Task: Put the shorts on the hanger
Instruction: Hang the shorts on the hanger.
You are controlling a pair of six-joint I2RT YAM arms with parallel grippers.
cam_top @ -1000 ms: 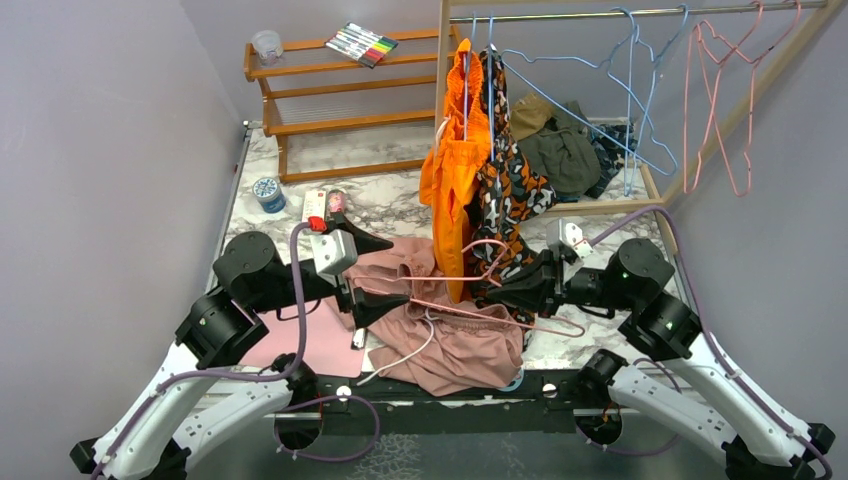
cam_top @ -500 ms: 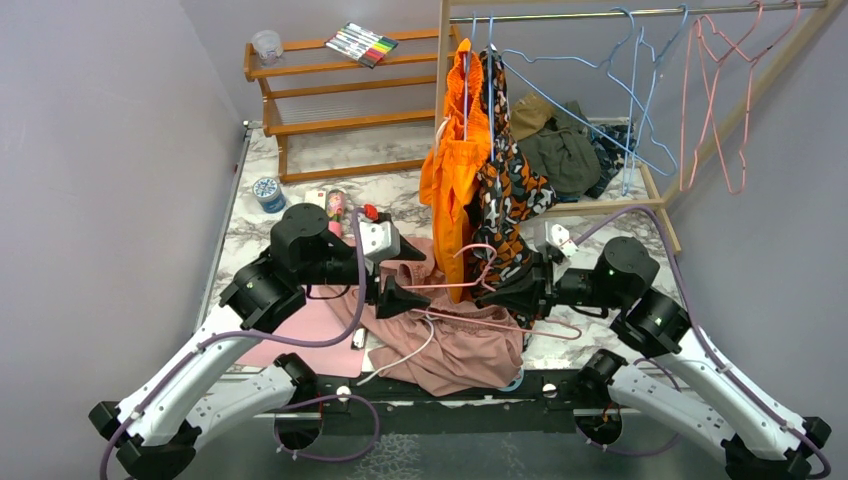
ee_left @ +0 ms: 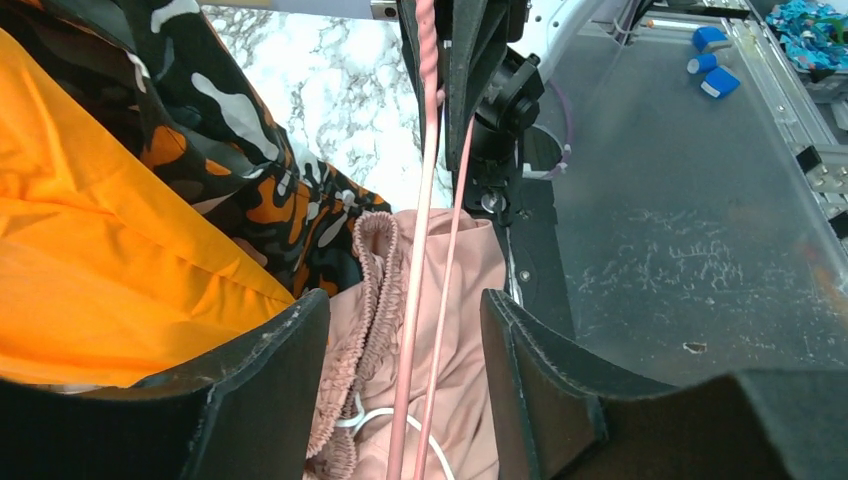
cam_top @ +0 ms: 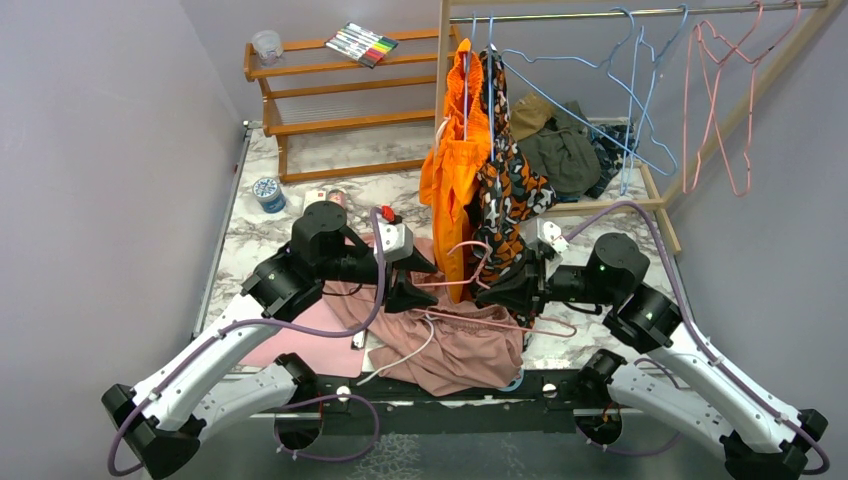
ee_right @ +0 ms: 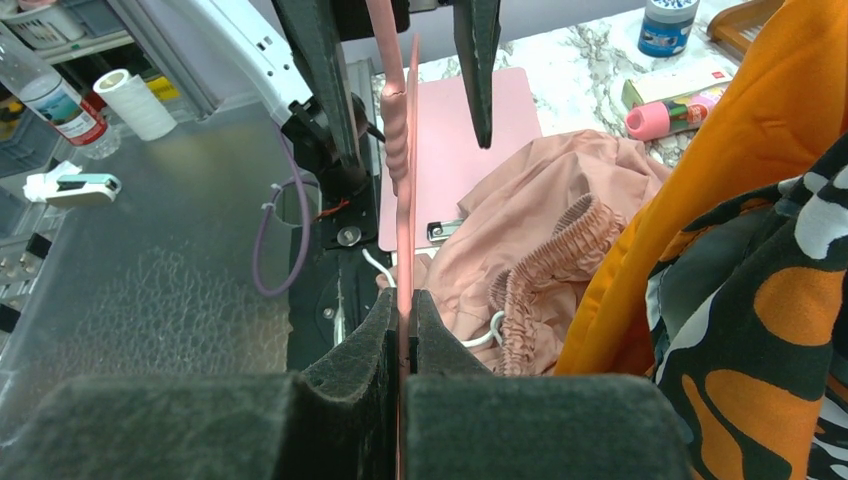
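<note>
1. Hanger (cam_top: 500,322) is lying roughly level over the table (cam_top: 300,215), its long axis running left to right from one gripper to the other
2. Right gripper (ee_right: 403,310) is pinching one wire of the hanger with its jaws pressed fully together, so this arm is carrying the hanger
3. Left gripper (ee_left: 400,320) is standing part open with one jaw on each side of the hanger's two wires; neither pad is visibly touching them and it is holding nothing
4. Shorts (cam_top: 460,350) are lying crumpled on the table beneath the hanger and toward the arm bases, the gathered waistband showing just below the wires in the left wrist view
5. Orange garment (cam_top: 450,170) and camouflage garment (cam_top: 510,190) are hanging close behind the hanger, crowding the far side of both grippers
6. Judged relation: the wires are passing straight through the left jaws' gap, in line with that gripper's reach, so closing there should be giving a second hold; the shorts are lying below both grippers, and the left one, being free, is better placed for reaching them
</note>
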